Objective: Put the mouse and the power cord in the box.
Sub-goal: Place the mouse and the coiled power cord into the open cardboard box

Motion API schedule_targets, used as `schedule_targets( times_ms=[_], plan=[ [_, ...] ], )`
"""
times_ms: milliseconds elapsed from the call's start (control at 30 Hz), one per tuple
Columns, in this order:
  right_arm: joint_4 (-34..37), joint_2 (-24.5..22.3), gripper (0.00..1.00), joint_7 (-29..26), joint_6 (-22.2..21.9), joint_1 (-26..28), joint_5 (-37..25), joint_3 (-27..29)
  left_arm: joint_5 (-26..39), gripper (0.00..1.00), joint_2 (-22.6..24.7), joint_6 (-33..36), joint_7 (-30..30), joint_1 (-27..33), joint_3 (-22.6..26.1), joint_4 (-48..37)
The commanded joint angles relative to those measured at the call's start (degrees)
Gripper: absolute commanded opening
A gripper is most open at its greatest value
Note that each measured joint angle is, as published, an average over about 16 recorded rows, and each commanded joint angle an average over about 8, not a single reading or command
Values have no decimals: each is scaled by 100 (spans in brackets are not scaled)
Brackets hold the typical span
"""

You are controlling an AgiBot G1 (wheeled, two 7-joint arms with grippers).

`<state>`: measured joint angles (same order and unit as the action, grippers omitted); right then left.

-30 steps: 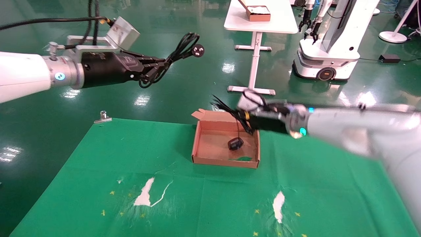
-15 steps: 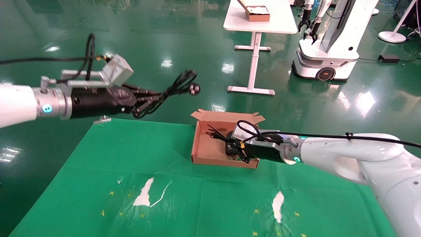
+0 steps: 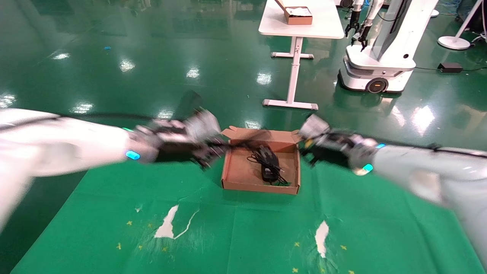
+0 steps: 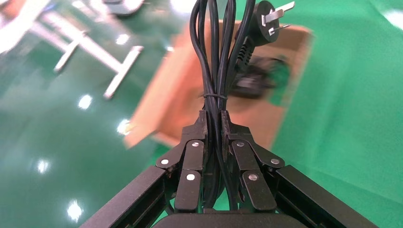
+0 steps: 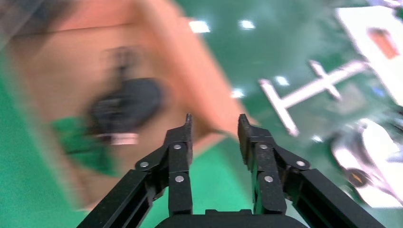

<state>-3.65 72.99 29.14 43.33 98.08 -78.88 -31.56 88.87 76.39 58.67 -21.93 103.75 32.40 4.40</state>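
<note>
Head view, left to right: left claw (image 3: 207,150) just beside the box's left wall, clamped on the thick black coiled power cord (image 4: 215,71), pronged plug dangling ahead over the shallow brown cardboard box (image 3: 228,173) on the green tabletop (image 3: 114,213). Small black oval mouse (image 3: 268,171) lies inside, thin cable heaped on it. Right claw (image 5: 215,130) parted, empty, beside the box's right wall. Risk: cord draping over the wall, or the claw nudging the light box.

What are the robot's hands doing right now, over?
Left gripper shut on the thick black power cord, beside the brown cardboard box. Right gripper open, empty, at the box's other side. Small black mouse in the box. Nothing blocking.
</note>
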Motion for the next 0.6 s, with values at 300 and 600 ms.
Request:
schedule_targets(
  times_ms=[300,600],
  plan=[
    [-310,-916,100,291,1856,677,205,101,-191,0,260,-551,924,-791,850,1715],
    [-161,-1009,100,408,2296,774,260,125,-91,0,234,-1522,2415,-820,2147,2423]
  ],
)
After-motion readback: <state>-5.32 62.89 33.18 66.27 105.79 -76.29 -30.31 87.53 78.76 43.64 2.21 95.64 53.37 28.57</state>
